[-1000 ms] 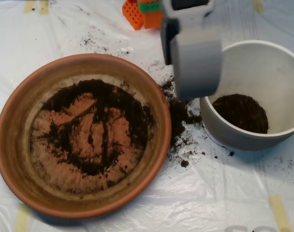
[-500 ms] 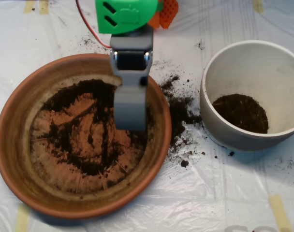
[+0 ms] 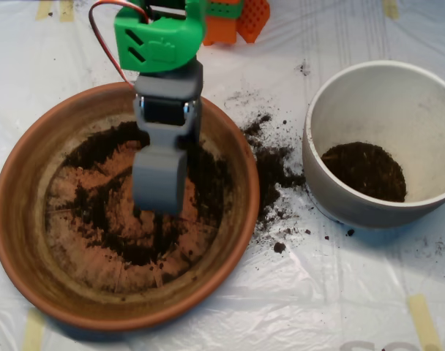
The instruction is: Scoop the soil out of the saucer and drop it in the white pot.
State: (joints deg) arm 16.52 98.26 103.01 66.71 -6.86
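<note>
Two round vessels sit on my desk (image 3: pixel 208 307), which is covered with crinkled clear plastic sheeting. On the left I see the large shallow terracotta saucer (image 3: pixel 17 241), orange-brown clay with a raised rim. On the right, close beside it, stands the smaller deep white pot (image 3: pixel 354 102), glossy white inside with a grey outer wall. Dark, crumbly potting soil (image 3: pixel 146 248) is smeared thinly across the saucer floor in rings and streaks, with bare clay showing through between them. A darker mound of soil lies in the bottom of the white pot, toward its lower side. More loose crumbs are spilled on the plastic between the two vessels, thickest just beside the saucer's right rim. My arm reaches down from the top of the picture, with a bright green housing (image 3: pixel 158 38) and a thin red wire looping off its left side. Below it the grey clamshell hand (image 3: pixel 159 191) hangs over the middle of the saucer, its rounded tip over the soil. From this angle I see only its smooth grey back, so I cannot tell whether it is clenched or released. Orange plastic parts (image 3: pixel 241 18) sit at the top edge.
</note>
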